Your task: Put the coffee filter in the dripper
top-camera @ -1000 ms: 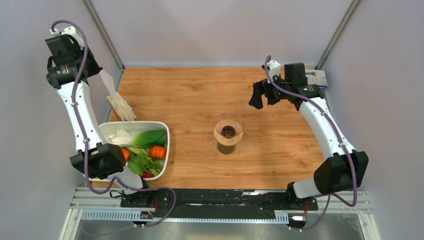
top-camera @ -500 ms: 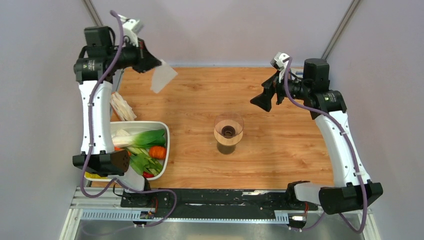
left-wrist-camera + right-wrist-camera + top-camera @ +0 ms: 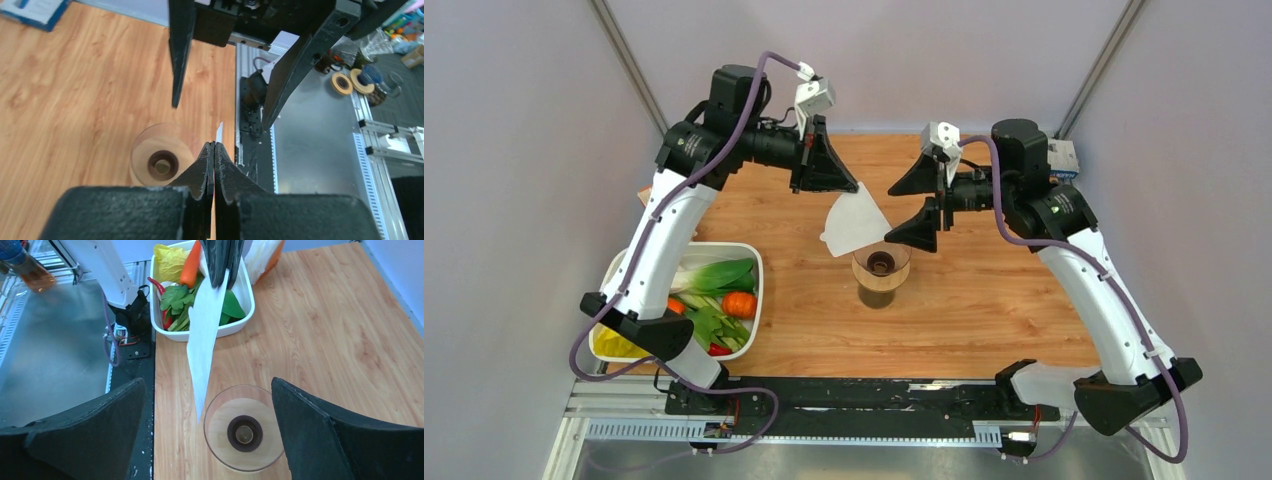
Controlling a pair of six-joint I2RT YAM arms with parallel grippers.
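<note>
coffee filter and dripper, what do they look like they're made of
coffee filter: looks like thin paper, matte white; it hangs as a flat sheet with a slight bend.
dripper: clear cone, glass or plastic, can't tell which; the table grain shows through its wall. Its round base looks tan, perhaps wood, with a dark centre hole.

A white tub (image 3: 724, 246) of vegetables (image 3: 724, 275) is set at the table's (image 3: 804, 300) near left corner; a box (image 3: 1067, 156) is seen at the far right corner.
</note>
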